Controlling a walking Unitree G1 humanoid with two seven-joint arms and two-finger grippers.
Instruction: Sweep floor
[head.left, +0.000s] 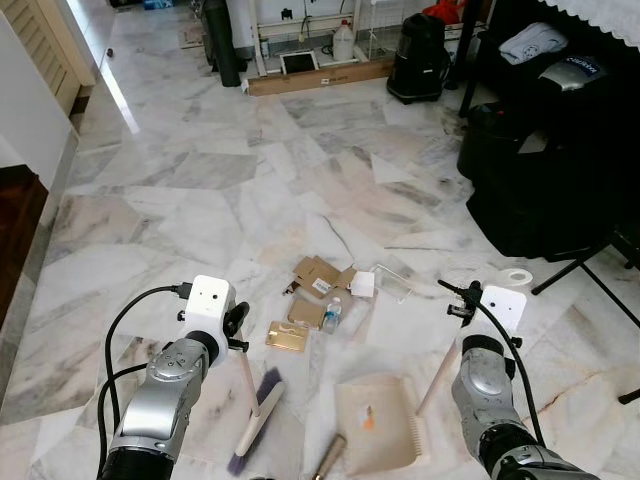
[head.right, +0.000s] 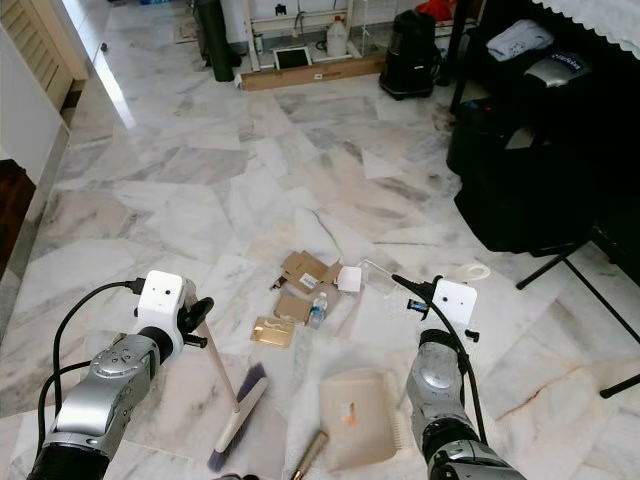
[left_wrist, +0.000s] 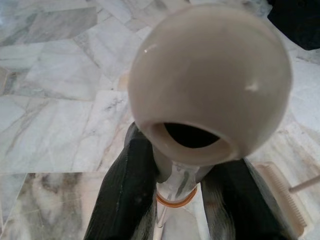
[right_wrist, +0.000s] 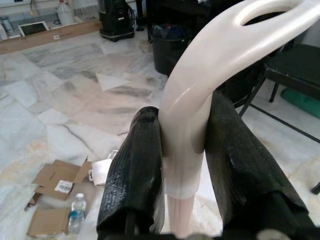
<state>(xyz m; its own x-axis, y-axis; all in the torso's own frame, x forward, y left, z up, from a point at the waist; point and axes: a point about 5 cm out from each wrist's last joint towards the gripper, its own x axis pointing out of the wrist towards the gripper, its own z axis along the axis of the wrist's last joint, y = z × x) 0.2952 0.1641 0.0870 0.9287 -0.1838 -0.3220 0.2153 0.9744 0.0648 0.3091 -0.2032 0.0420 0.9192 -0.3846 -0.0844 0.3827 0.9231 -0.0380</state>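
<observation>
Broom head rests on the marble floor just left of the dustpan, litter pile just beyond. Left gripper clamps the broom handle, right gripper clamps the dustpan handle. Best keep pan lip flat, draw cardboard and bottle toward it. Labels too small to read.

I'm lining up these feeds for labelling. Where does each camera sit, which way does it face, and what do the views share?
Eye views: on the head, looking down at the marble floor; both arms show, with the broom, dustpan and litter pile.
Left wrist: along the left gripper, clamped on the broom's knob.
Right wrist: along the right gripper, clamped on the dustpan handle.
Shared: right wrist and eyes both show the litter pile.
</observation>
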